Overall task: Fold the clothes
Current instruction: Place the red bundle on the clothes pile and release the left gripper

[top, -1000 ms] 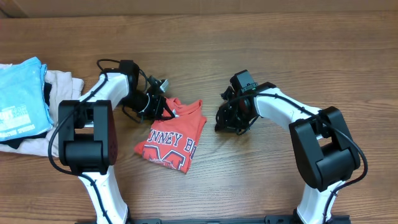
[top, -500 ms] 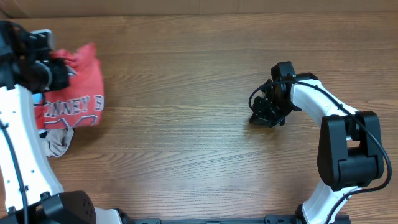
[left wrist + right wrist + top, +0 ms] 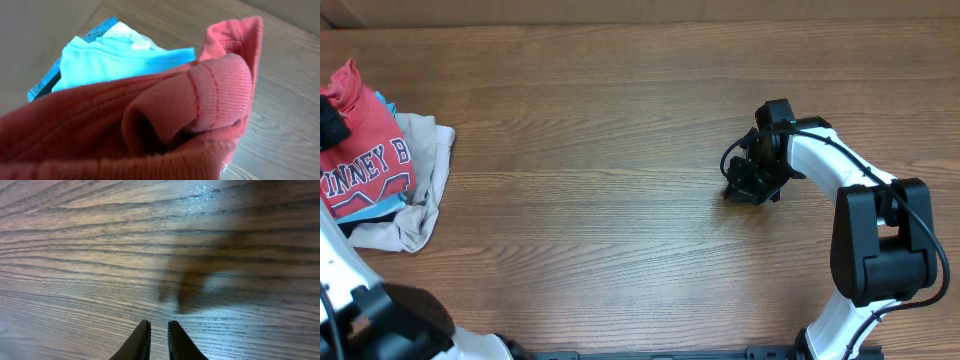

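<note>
Left gripper point(image 3: 332, 122) clamps the red T-shirt point(image 3: 368, 160) reading "NNEY B"; right gripper point(image 3: 159, 328) nearly together.

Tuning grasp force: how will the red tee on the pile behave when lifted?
Likely floppy: red tee lies creased, draped over the pile, ribbed collar curled. Probably light: thin knit. May drag the blue tee beneath along.

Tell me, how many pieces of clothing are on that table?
At least 4, all piled at the table's left edge: a red lettered T-shirt on top, a light blue tee peeking from under it, a dark garment below that, a beige garment sticking out beside them. Others may be hidden underneath.
</note>
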Motion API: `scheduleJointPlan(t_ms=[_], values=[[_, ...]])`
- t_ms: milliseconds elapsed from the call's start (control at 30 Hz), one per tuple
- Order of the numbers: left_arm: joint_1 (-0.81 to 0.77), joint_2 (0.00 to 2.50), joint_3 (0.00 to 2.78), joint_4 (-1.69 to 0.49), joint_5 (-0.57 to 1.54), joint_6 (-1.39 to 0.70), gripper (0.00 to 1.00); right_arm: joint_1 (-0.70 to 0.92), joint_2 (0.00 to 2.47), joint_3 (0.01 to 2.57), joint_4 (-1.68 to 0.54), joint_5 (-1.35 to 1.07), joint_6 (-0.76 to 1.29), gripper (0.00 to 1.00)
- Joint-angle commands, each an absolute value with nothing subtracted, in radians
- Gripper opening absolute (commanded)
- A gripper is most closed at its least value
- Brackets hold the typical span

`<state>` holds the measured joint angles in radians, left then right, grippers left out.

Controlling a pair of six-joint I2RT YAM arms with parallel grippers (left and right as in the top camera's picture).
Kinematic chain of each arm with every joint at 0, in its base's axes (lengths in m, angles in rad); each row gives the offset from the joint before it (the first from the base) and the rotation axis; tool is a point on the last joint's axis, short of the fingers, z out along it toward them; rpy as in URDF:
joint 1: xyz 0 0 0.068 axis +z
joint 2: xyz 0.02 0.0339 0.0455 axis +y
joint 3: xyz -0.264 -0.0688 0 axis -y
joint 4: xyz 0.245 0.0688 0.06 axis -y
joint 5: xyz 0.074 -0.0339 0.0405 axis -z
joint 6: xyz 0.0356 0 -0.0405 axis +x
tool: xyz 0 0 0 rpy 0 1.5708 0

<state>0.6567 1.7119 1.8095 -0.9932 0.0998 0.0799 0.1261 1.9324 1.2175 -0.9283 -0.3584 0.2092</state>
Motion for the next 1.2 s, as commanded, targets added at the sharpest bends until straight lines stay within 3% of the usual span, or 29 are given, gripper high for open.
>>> scheduleJointPlan(t_ms=[0, 167, 267, 300, 400, 467, 667, 900, 1167], values=[[0.676, 1.812, 1.843, -0.9, 0.104, 0.066, 0.05, 0.128, 1.904, 1.241, -0.935, -0.352, 0.205, 0.16], [0.706, 1.865, 1.843, -0.76, 0.101, 0.067, 0.11, 0.128, 1.904, 1.241, -0.945, -0.352, 0.205, 0.16], [0.728, 1.9, 1.843, -0.715, 0.067, 0.065, 0.2, 0.128, 1.904, 1.241, -0.945, -0.352, 0.205, 0.16], [0.734, 1.908, 1.843, -0.711, 0.049, 0.056, 0.35, 0.128, 1.904, 1.241, -0.945, -0.352, 0.205, 0.16], [0.767, 1.937, 1.843, -0.712, -0.019, -0.061, 1.0, 0.128, 1.904, 1.241, -0.945, -0.352, 0.205, 0.16], [0.812, 1.943, 1.843, -0.752, 0.028, -0.164, 1.0, 0.128, 1.904, 1.241, -0.945, -0.352, 0.205, 0.16], [0.872, 1.913, 1.843, -0.812, 0.339, -0.163, 1.0, 0.128, 1.904, 1.241, -0.945, -0.352, 0.205, 0.16], [0.869, 1.682, 1.844, -0.699, 0.714, -0.154, 1.0, 0.128, 1.904, 1.241, -0.945, -0.34, 0.204, 0.17], [0.863, 1.673, 1.814, -0.873, 0.716, -0.195, 1.0, 0.128, 1.904, 1.241, -0.945, -0.34, 0.205, 0.17]])
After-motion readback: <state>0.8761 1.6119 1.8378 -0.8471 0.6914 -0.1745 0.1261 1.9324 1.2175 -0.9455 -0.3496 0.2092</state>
